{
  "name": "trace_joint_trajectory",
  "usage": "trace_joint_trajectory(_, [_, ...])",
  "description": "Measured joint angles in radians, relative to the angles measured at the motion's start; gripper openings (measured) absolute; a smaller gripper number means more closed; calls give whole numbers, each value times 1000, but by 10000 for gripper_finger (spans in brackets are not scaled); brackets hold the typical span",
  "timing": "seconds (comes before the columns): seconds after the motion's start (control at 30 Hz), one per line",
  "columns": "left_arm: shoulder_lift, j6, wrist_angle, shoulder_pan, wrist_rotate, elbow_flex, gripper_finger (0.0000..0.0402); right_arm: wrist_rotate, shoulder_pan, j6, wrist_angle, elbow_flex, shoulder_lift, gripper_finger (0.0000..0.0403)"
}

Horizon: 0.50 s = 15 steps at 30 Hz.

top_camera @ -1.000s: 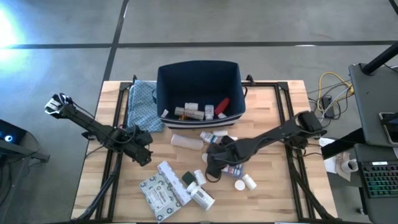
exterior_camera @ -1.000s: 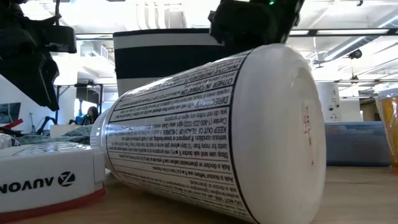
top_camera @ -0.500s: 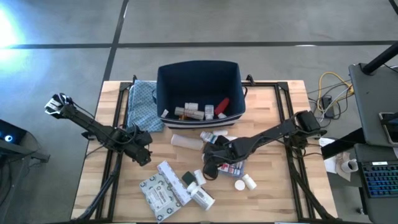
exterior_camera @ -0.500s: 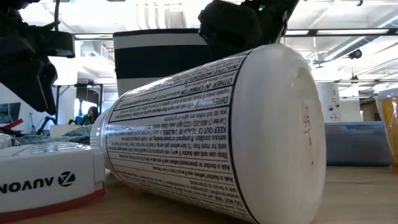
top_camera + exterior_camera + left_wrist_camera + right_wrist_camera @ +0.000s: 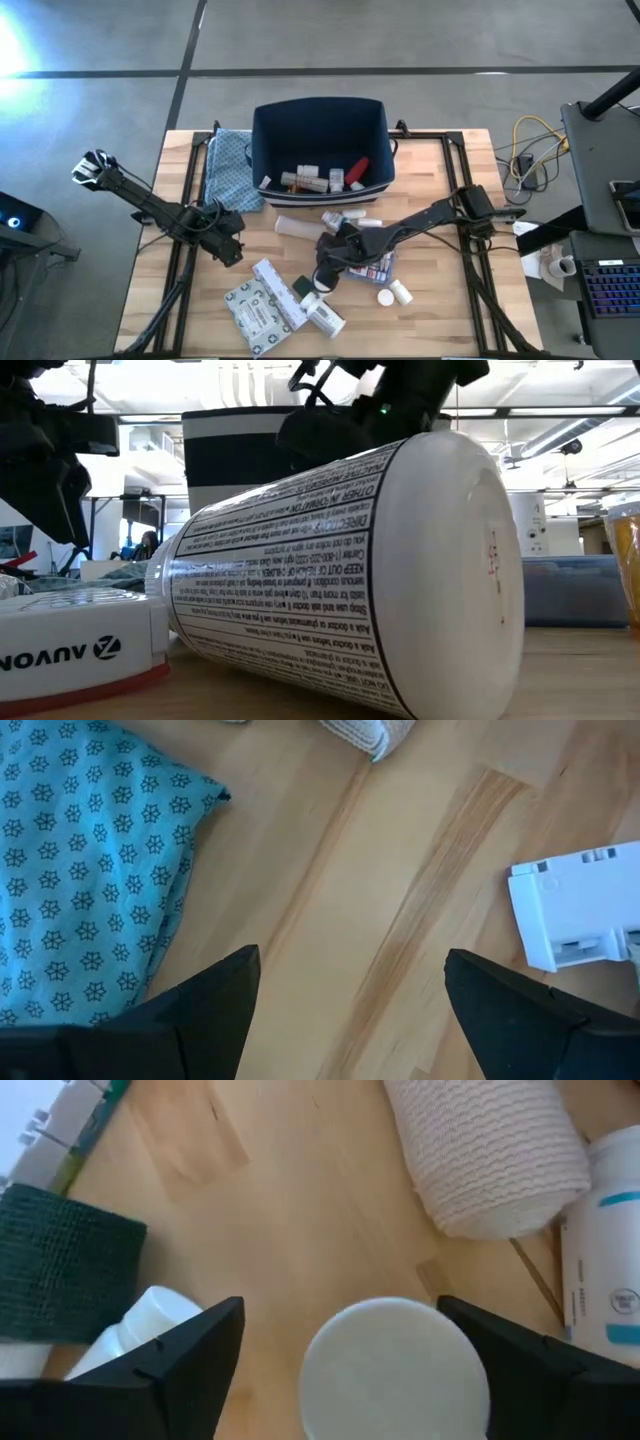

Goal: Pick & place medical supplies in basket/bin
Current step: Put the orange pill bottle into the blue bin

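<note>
The navy bin (image 5: 320,140) stands at the table's far middle with several supplies inside, among them a red bottle (image 5: 357,168). More supplies lie on the wood in front of it: printed packets (image 5: 258,308), white bottles (image 5: 327,318) and a white tube (image 5: 300,228). My right gripper (image 5: 323,272) hangs open over this pile. In its wrist view its fingers (image 5: 340,1315) stand on either side of a round white bottle top (image 5: 395,1370) without touching it. My left gripper (image 5: 230,248) waits open over bare wood (image 5: 350,960) beside the blue patterned cloth (image 5: 90,860).
Around the white top lie a dark green roll (image 5: 60,1265), another white bottle (image 5: 150,1320), a gauze roll (image 5: 490,1160) and a blue-labelled bottle (image 5: 605,1270). A white box (image 5: 575,910) lies near my left gripper. The low view is filled by a white bottle on its side (image 5: 350,580).
My right gripper has moved toward the table's left edge and slightly toward the near edge, across the pile to the white bottles. The supplies have stayed in place.
</note>
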Motion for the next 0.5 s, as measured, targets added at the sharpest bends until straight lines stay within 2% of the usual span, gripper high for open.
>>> trace_joint_trajectory(0.17, [0, -3, 1, 0, 1, 0, 295, -11, 1, 14, -68, 8, 0, 273])
trace_joint_trajectory(0.4, [0, -3, 0, 0, 2, 0, 295, -19, 0, 74, -98, 18, -28, 189])
trace_joint_trajectory(0.5, [0, -3, 0, 0, 2, 0, 295, -9, -2, 70, -102, 53, -66, 182])
